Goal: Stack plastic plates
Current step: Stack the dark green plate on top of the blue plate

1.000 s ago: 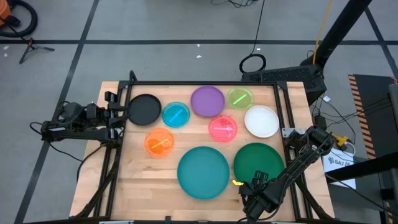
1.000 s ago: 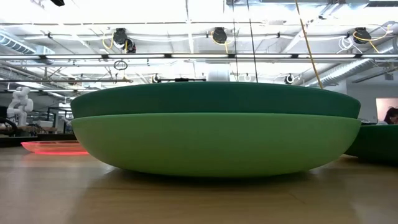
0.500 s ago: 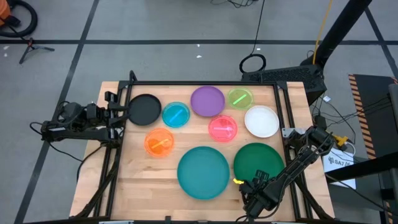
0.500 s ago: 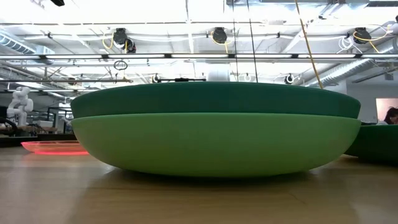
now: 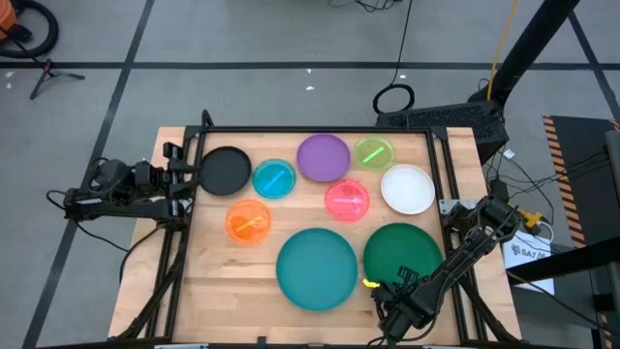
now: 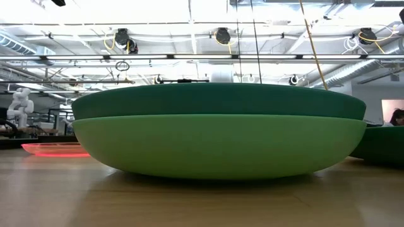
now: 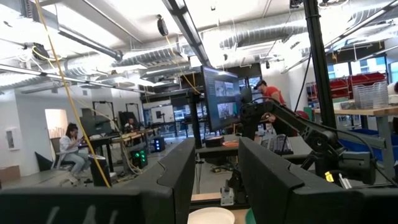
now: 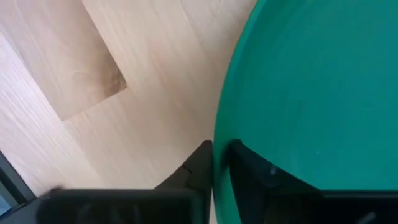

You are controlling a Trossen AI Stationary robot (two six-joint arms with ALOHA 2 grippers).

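Near the table's front right lies the large dark green plate (image 5: 405, 250), and my right gripper (image 5: 389, 289) is shut on its near rim. Beside it a teal plate (image 5: 318, 268) sits nested in a mint plate (image 6: 218, 148). Farther back, the black (image 5: 225, 170), blue (image 5: 274, 178), purple (image 5: 323, 157), lime (image 5: 374, 152), white (image 5: 408, 188), pink (image 5: 347, 200) and orange (image 5: 249, 221) plates each lie flat on the wood. My left gripper (image 5: 190, 174) waits open at the table's left edge, next to the black plate. My right gripper pinches the dark green plate's rim (image 8: 219, 134) at its near edge. One finger (image 8: 200, 163) is outside the rim and the other (image 8: 252, 171) is inside the plate. The fingers come from the table's near side, slanting down. The plate lies flat on the table.
A dark frame (image 5: 320, 130) runs around the wooden table top (image 5: 223, 281). Bare wood shows at the front left. People sit and stand in the room beyond the table.
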